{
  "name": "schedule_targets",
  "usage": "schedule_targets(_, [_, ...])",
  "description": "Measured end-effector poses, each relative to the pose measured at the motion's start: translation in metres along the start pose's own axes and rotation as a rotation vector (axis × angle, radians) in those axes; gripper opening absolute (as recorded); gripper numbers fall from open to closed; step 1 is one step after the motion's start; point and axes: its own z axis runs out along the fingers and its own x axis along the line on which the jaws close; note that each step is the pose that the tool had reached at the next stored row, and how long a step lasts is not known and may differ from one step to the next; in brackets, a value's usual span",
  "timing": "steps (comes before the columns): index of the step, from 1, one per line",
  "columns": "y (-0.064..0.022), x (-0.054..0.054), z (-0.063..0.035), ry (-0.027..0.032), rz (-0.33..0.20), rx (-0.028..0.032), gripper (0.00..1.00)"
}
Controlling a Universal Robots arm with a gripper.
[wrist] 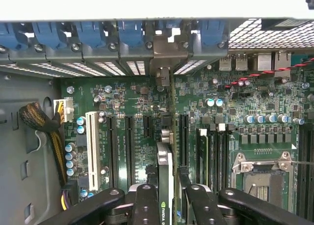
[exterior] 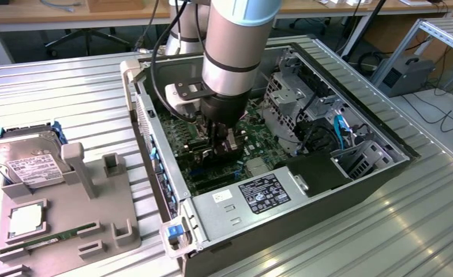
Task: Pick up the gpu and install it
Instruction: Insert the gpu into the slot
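Gripper (wrist: 169,198) is clamped on the gpu (wrist: 165,171), card held edge-on over the motherboard (wrist: 235,102) inside the open case (exterior: 349,190). I'd keep the card vertical, line its bracket up with the rear slot opening, and press evenly. Count: one gpu, one white slot (wrist: 91,144), one hard drive (exterior: 27,161) on the side tray (exterior: 95,222).

Ribbed metal surface (exterior: 72,86) carrying open computer case (exterior: 303,219) beneath the hand (exterior: 220,141), grey parts tray (exterior: 95,225) well aside.

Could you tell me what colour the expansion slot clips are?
Blue; the clips show best in the wrist view.
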Motion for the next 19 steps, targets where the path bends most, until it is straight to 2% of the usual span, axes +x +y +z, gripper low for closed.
schedule_targets(3, [0.0000, 0.000, 0.0002, -0.0002, 0.000, 0.0002, 0.26])
schedule_targets(4, [0.0002, 0.000, 0.0008, -0.0023, 0.000, 0.0003, 0.26])
schedule_targets(5, [0.0002, 0.000, 0.0007, -0.0013, 0.000, 0.0007, 0.27])
schedule_targets(6, [0.0001, 0.000, 0.0002, -0.0003, 0.000, 0.0002, 0.33])
schedule_targets(7, [0.0000, 0.000, 0.0002, -0.0003, 0.000, 0.0002, 0.45])
schedule_targets(8, [0.0000, 0.000, 0.0002, -0.0003, 0.000, 0.0002, 0.52])
schedule_targets(11, [0.0001, 0.000, -0.0014, 0.0002, 0.000, -0.0002, 0.52])
schedule_targets(12, [0.0001, 0.000, -0.0054, -0.0001, 0.000, 0.0001, 0.52])
schedule_targets(13, [0.0001, -0.001, -0.0166, -0.0004, 0.000, 0.0002, 0.52])
schedule_targets(14, [0.0001, -0.001, -0.0320, -0.0003, 0.000, 0.0002, 0.52])
schedule_targets(16, [0.0002, -0.002, -0.0502, -0.0004, 0.000, 0.0003, 0.52])
schedule_targets(17, [0.0002, -0.002, -0.0572, -0.0001, 0.000, 0.0001, 0.52])
schedule_targets(19, [0.0003, -0.002, -0.0639, -0.0003, 0.000, 0.0002, 0.52])
